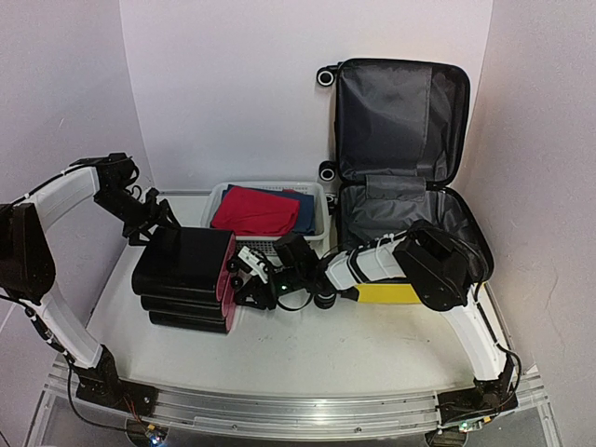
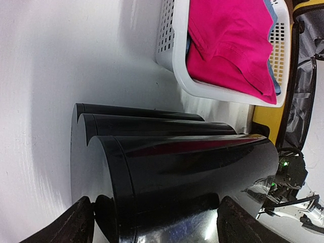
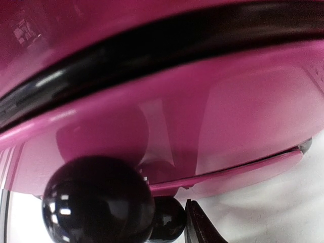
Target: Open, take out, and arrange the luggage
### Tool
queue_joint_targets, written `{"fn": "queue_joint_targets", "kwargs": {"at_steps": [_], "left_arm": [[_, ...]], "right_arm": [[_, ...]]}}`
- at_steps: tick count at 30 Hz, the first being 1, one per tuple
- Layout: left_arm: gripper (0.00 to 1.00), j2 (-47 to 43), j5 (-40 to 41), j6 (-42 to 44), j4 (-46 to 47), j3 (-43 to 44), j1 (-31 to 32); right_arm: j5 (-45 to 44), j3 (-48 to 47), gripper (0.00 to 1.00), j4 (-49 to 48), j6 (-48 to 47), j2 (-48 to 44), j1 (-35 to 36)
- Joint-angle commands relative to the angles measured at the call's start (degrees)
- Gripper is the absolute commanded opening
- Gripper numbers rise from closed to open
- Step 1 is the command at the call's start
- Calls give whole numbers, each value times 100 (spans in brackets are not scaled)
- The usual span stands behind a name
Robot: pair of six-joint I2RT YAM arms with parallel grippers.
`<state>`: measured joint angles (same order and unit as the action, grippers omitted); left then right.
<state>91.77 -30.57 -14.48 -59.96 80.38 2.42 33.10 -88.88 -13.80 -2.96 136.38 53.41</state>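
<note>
The luggage (image 1: 400, 177), a yellow hard-shell suitcase with grey lining, lies open at the back right, its lid leaning on the wall; its yellow edge (image 2: 263, 119) shows in the left wrist view. A glossy black case (image 1: 186, 265) with a pink end (image 1: 226, 279) lies left of centre. My left gripper (image 1: 154, 223) stands open over the case's far left end (image 2: 152, 167), one finger (image 2: 81, 223) past the end, the other over the body. My right gripper (image 1: 250, 275) is against the pink end (image 3: 202, 116). One finger (image 3: 197, 223) touches a small black knob (image 3: 169, 217); the other finger is hidden.
A white mesh basket (image 1: 270, 245) holding a red cloth (image 1: 256, 209) over blue cloth stands between the black case and the suitcase. The right arm reaches across in front of the suitcase's lower half. White walls close in on the left, back and right.
</note>
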Motion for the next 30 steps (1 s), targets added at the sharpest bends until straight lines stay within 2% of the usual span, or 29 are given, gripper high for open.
{"fn": "queue_joint_targets", "kwargs": {"at_steps": [1,7,16,22,24,30], "left_arm": [[83,-82,-161,110,-68,13,84],[83,-60,-110,155,-73,21,76],[83,40,-51,191,-57,57,83],[83,71,-60,167,-52,73,84],[83,83,-58,157,-57,98,81],[84,27,130,129,-60,309,84]], "right_arm": [[-344,278,25,-88,-81,-556,14],[-462,928,23,-64,-202,-1079,-56],[-543,2368,22,631,-545,-2407,-50],[-669,2390,24,924,-716,-2501,-50],[-648,2271,33,984,-755,-2454,-50],[-1158,1933,76,1362,-971,-2645,-75]]}}
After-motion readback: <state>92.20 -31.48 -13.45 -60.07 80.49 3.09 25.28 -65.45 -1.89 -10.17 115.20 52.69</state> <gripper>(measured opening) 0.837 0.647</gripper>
